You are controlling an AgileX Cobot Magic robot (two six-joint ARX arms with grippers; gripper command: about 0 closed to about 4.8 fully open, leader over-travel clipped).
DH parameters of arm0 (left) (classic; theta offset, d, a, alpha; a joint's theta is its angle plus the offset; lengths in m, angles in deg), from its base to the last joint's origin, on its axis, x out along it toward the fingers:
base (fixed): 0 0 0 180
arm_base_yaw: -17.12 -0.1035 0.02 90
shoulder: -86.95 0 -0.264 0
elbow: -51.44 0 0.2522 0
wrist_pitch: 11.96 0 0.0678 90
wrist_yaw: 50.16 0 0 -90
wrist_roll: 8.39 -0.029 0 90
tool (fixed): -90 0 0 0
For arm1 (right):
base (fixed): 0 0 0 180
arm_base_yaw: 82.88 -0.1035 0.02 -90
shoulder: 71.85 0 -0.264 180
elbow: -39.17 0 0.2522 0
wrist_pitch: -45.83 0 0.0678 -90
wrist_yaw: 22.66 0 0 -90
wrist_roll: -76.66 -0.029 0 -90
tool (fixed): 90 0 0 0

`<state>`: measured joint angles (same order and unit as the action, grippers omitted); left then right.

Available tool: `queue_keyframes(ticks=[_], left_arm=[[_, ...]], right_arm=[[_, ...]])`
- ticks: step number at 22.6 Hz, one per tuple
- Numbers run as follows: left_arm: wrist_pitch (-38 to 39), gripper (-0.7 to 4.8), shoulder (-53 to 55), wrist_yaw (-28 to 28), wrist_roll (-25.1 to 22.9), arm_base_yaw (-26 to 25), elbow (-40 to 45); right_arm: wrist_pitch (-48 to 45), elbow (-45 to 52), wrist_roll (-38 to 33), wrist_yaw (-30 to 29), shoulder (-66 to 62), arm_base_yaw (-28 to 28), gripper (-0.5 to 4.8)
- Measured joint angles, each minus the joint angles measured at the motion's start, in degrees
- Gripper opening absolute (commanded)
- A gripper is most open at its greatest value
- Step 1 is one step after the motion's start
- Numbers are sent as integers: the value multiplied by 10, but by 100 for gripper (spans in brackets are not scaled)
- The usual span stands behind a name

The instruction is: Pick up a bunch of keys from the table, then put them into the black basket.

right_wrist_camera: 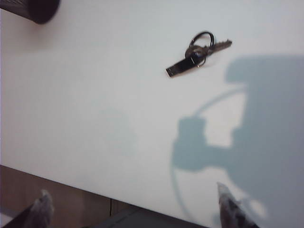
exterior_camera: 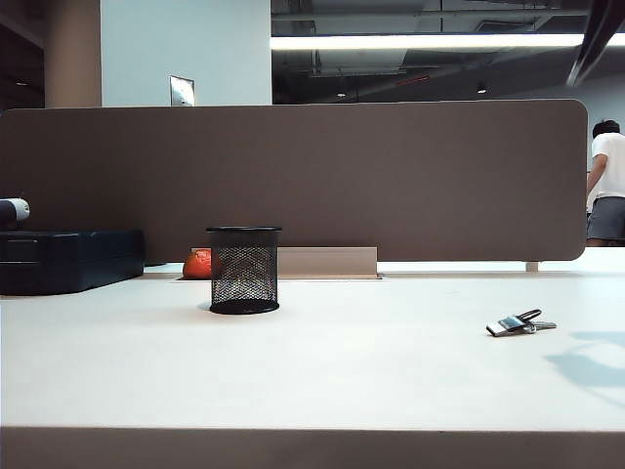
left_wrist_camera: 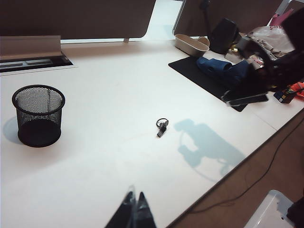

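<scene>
The bunch of silvery metal keys with a shiny rectangular tag and a dark loop (exterior_camera: 520, 323) lies flat on the wide off-white tabletop (exterior_camera: 322, 371), toward the right side of the exterior view and well apart from the black wire-mesh cylinder basket (exterior_camera: 243, 270), which stands upright left of the middle. Nothing touches the keys.

The right hand (right_wrist_camera: 135, 209) hangs above the tabletop near its front edge, its two fingertips spread wide with nothing between them; one fingertip (right_wrist_camera: 229, 205) shows over the white surface, the other over the brown edge. From its wrist view the keys (right_wrist_camera: 197, 53) lie ahead of it, beside a grey shadow of the arm, and a part of the basket's base (right_wrist_camera: 38, 8) shows at a corner. In the exterior view only a dark blurred part of an arm shows at the upper right corner.

The left hand (left_wrist_camera: 134, 209) is high over the tabletop, its dark fingertips pressed together and holding nothing. Its view takes in the basket (left_wrist_camera: 38, 115) and the keys (left_wrist_camera: 162, 126) lying apart on the bare surface.

Behind the basket sit a small orange object (exterior_camera: 198, 264) and a low dark blue-black box (exterior_camera: 70, 259) against a brown partition (exterior_camera: 293, 181).
</scene>
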<state>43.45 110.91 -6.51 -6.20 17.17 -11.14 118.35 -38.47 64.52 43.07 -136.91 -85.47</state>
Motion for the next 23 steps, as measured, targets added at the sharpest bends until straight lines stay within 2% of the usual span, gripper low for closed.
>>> queue_keyframes(ticks=[16,23], left_arm=[[2,-6,2,0,0,0,0],[2,-6,8,0,0,0,0]], right_arm=[[-147,0,0,0,-192,-4,479],[-187,0,0,0,-259,-36,479]])
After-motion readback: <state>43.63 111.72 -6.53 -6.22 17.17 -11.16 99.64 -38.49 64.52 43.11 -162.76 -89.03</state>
